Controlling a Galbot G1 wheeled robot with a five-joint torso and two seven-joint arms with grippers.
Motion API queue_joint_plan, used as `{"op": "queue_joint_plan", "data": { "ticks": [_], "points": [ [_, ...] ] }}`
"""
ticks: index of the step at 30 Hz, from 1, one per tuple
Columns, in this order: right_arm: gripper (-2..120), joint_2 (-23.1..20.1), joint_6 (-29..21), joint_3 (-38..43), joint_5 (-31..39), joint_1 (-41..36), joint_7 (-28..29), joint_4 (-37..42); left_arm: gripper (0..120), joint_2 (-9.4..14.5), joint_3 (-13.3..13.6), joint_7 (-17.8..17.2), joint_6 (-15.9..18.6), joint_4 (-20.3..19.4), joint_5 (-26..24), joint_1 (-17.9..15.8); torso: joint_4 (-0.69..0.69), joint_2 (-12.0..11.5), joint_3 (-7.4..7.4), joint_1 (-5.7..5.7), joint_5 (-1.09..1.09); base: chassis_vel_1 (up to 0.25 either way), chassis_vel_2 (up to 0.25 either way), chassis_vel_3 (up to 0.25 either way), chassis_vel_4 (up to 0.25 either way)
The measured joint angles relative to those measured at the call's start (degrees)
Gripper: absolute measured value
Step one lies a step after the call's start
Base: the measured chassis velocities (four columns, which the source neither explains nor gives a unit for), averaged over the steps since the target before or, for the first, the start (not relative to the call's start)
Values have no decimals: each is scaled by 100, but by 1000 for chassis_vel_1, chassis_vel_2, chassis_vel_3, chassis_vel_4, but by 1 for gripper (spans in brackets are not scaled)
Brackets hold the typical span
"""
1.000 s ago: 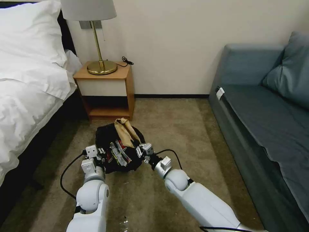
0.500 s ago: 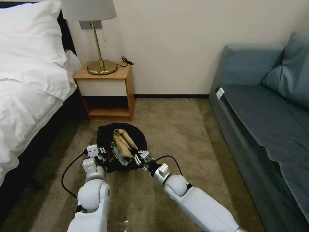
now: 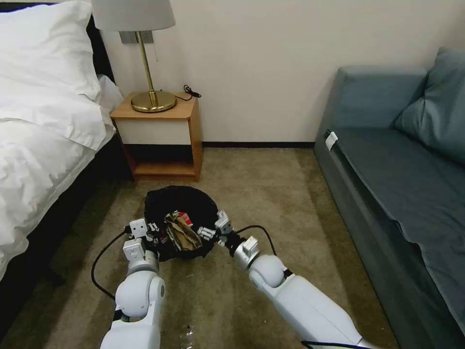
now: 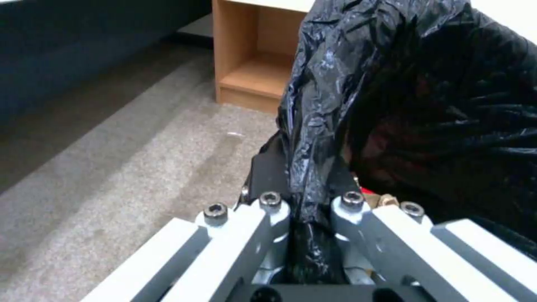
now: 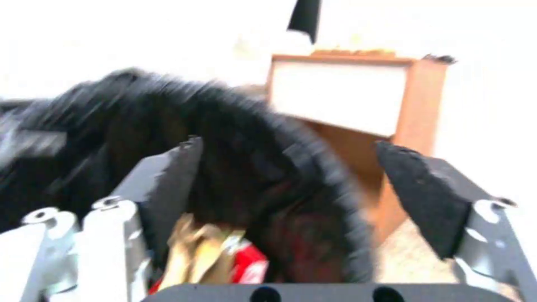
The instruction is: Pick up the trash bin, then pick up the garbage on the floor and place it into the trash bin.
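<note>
Head view, from the left: the left gripper [image 3: 154, 233] is clamped on the bag-covered rim of the trash bin [image 3: 181, 203], held above the carpet. Light and thin-walled, it is best taken at that rim. Inside lie crumpled tan paper [image 3: 184, 235] and a red snack packet [image 3: 183, 216]. The right gripper [image 3: 212, 227] is spread empty at the opposite rim.
</note>
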Motion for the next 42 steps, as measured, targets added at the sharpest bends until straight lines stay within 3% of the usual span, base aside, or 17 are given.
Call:
{"op": "queue_joint_plan", "data": {
  "ticks": [3, 5, 14, 16, 21, 24, 27, 33, 42],
  "points": [
    [93, -23, -29, 156, 45, -3, 34, 80, 3, 7, 0, 1, 2, 6, -16, -5, 0, -1, 0, 0, 0, 0, 0, 0, 0],
    [98, -59, -55, 724, 79, -128, 63, 257, 3, 23, -28, 0, 3, 13, -66, -16, 1, 0, 0, 0, 1, 0, 0, 0, 0],
    [100, -86, -97, 2298, 222, -778, 66, 452, 3, 65, -160, 0, 11, 147, -466, -196, 0, 0, 0, 0, 0, 0, 0, 0, 0],
    [100, -148, -31, 3028, 326, -1202, -21, 518, 3, 134, -346, 53, 9, 475, -775, -428, -2, 0, 0, 0, 0, 0, 0, 0, 0],
    [100, -189, 99, 3621, 406, -1726, -307, 598, 3, 142, -494, 63, 20, 868, -1320, -740, -2, 0, 0, 0, -2, 0, 0, 0, 0],
    [100, -191, 138, 3706, 409, -1818, -362, 598, 3, 133, -530, 48, 15, 944, -1451, -818, -1, 0, 0, 0, 0, 0, 0, 0, 0],
    [99, -203, 320, 3902, 401, -2098, -550, 591, 3, 97, -730, -132, -153, 1404, -1882, -1245, -2, 0, 0, 0, 0, 0, 0, 0, 0],
    [99, -179, 474, 3997, 386, -2349, -754, 547, 3, 93, -911, -453, -184, 1871, -2266, -1657, 0, 0, 0, 0, -1, 0, 0, 0, 0],
    [99, -173, 623, 4094, 386, -2639, -964, 509, 3, 79, -968, -630, -88, 2291, -2624, -1980, -1, 0, 0, 0, 0, 0, 0, 0, 0]
  ]
}}
